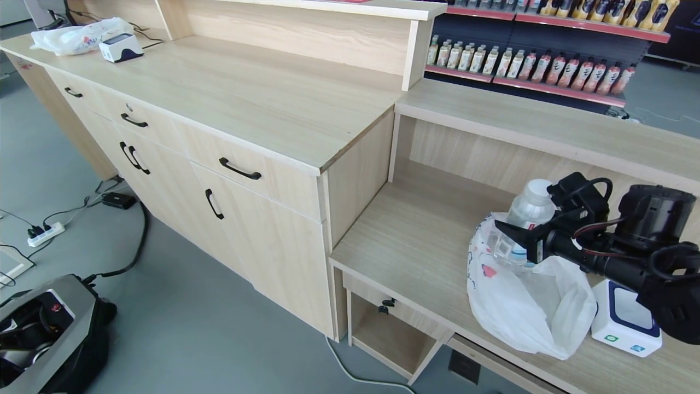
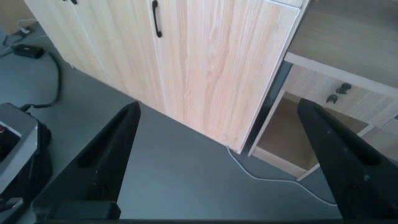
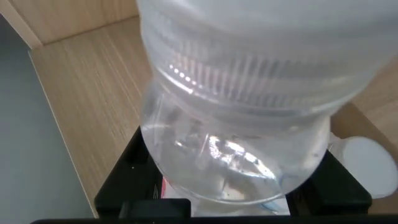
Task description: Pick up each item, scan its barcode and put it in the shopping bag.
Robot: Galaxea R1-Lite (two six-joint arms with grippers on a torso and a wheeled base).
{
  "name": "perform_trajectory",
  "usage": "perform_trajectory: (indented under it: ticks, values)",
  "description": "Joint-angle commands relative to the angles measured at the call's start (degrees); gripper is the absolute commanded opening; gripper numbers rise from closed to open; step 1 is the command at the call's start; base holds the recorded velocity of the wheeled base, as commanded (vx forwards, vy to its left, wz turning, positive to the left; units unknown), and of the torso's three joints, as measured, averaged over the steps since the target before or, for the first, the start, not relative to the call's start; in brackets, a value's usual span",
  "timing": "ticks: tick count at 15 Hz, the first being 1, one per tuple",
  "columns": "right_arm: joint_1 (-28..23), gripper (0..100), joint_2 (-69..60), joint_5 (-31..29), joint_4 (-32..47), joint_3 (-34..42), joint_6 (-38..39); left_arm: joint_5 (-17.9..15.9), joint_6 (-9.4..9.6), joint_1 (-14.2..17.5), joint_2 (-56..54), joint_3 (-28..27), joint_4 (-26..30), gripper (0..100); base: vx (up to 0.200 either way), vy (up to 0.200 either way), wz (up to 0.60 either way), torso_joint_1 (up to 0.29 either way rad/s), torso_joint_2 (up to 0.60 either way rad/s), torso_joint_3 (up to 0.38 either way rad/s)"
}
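On wooden counter (image 1: 415, 235), shopping bag (image 1: 519, 309), grey floor (image 1: 191, 312)

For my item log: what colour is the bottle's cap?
The cap is white, on a clear bottle; the head view shows it best.

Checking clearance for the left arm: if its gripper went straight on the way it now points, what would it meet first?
Probably the lower part of the cabinet door, or the grey floor at its foot. The left gripper, open, is aimed there with nothing between. Depth is unclear.

scanner (image 1: 623, 323) beside shopping bag (image 1: 519, 306), panel (image 1: 470, 158) behind
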Motion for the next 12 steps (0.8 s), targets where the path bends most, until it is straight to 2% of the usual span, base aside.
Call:
perform_trajectory:
  ticks: [1, 12]
  values:
    - [0.11, 0, 3.86, 0.13, -1.64, 1.39, 0.06, -0.01, 0.01, 0.05, -0.02, 0.0, -0.02, 100, 0.0, 0.0, 0.0, 0.0, 0.0, 0.0]
    - [-0.51, 0, 10.1, 0.39, -7.88, 2.01, -0.12, -0.01, 0.01, -0.04, -0.02, 0.0, 0.07, 100, 0.0, 0.0, 0.0, 0.0, 0.0, 0.0]
